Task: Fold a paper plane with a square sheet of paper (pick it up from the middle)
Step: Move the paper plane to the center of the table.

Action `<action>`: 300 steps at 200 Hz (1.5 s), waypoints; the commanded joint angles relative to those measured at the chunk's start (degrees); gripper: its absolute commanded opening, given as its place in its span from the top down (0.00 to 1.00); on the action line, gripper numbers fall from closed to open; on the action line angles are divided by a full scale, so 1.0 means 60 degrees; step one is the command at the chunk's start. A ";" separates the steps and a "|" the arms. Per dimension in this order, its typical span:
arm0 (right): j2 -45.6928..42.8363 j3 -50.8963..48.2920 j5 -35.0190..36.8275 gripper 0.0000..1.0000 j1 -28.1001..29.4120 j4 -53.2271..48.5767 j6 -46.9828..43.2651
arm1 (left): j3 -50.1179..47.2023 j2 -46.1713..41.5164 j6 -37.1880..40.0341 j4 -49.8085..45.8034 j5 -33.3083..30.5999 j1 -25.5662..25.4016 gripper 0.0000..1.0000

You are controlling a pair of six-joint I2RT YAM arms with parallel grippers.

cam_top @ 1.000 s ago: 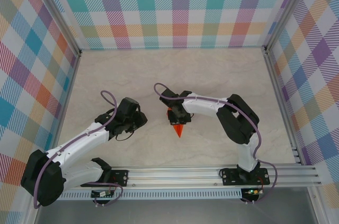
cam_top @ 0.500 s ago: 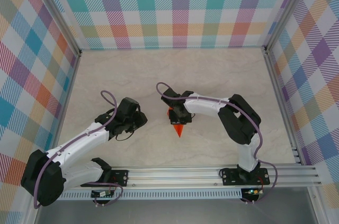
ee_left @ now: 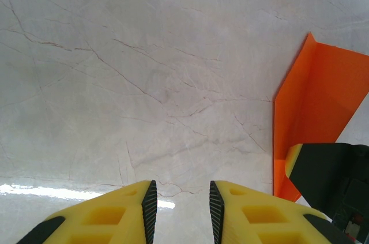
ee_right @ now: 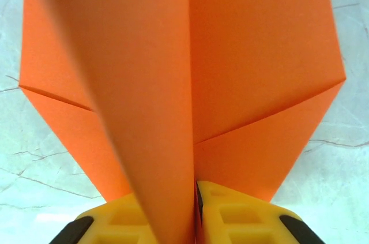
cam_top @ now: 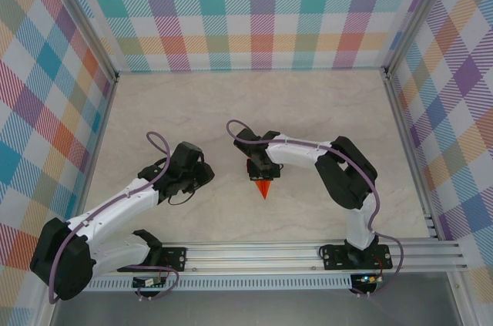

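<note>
A: Change against the frame from a second ago?

B: Small. In the top view the creased, pointed orange paper sheet (cam_top: 264,189) and the right claw (cam_top: 260,172) gripping it now sit slightly further to the robot's right. The left claw (cam_top: 202,175) and its white arm have not shifted.

A: Look of the sheet?

B: Thin, bright orange, folded to a dart shape. The right wrist view shows a raised centre ridge running up the frame, with a flap spreading to each side and a diagonal crease on each flap. From above only the sharp tip shows, pointing toward the arm bases.

A: Sheet relative to the claws?

B: The right claw (ee_right: 196,198) is clamped on the ridge at its near end, and the paper passes between the yellow plastic fingers (ee_right: 242,221). I cannot tell whether the flaps touch the pale marbled tabletop (ee_left: 144,82). The left claw (ee_left: 181,198) has its fingers a narrow gap apart with nothing between them, only bare tabletop. In its wrist view the sheet (ee_left: 314,111) stands off to the right, apart from those fingers.
</note>
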 commanded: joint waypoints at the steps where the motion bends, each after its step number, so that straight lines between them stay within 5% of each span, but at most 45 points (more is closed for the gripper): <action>1: 0.0637 -0.0497 -0.0275 0.80 -0.0009 0.0162 0.0335 | -0.0046 -0.0145 0.0198 -0.0200 -0.0109 0.0131 0.68; 104: 0.1227 -0.1369 -0.0757 0.80 0.0001 0.0907 0.0930 | -0.0031 -0.0125 0.0349 -0.0204 -0.0087 0.0134 0.67; 255: -0.2643 -0.0293 0.0105 0.49 0.0001 -0.0506 -0.0041 | 0.0028 -0.0578 0.0908 -0.0151 -0.0208 0.0128 0.60; 300: -0.4805 -0.1071 0.1463 0.42 0.0001 -0.0448 -0.0045 | 0.0035 -0.0819 0.1213 -0.0165 -0.0428 0.0125 0.52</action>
